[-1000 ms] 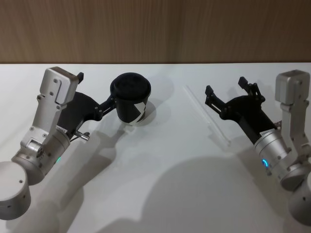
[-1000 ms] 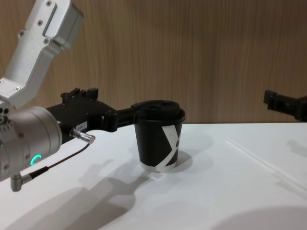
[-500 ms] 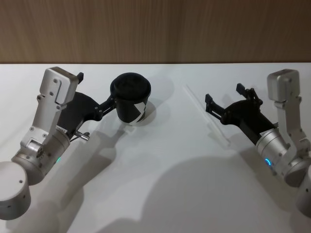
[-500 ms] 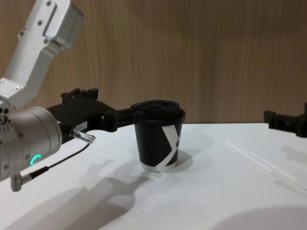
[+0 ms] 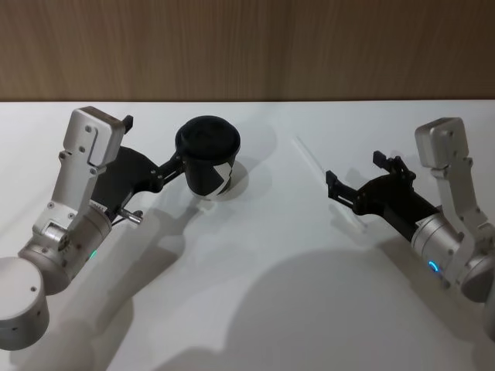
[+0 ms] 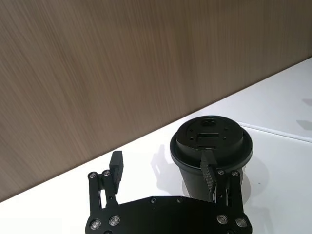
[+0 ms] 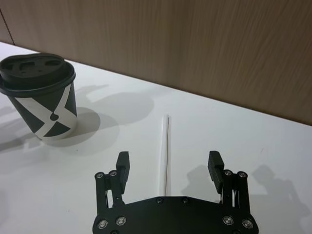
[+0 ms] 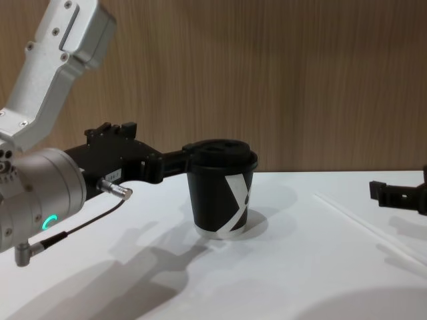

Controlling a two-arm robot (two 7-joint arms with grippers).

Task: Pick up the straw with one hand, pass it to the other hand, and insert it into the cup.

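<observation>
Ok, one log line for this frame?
left pincer: open, beside cup | right pincer: open over straw, not gripping | straw: flat on table | cup: upright, lidded

a wood-grained wall [image 5: 247,46] is running across the top of the frame, its grain running up and down. below it a plain white table [image 5: 255,224] is spreading out, and soft grey shadows [image 5: 309,309] are pooling in the lower middle.

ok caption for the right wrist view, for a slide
Open right gripper lined up with the straw lying on the table, cup standing farther off
</observation>
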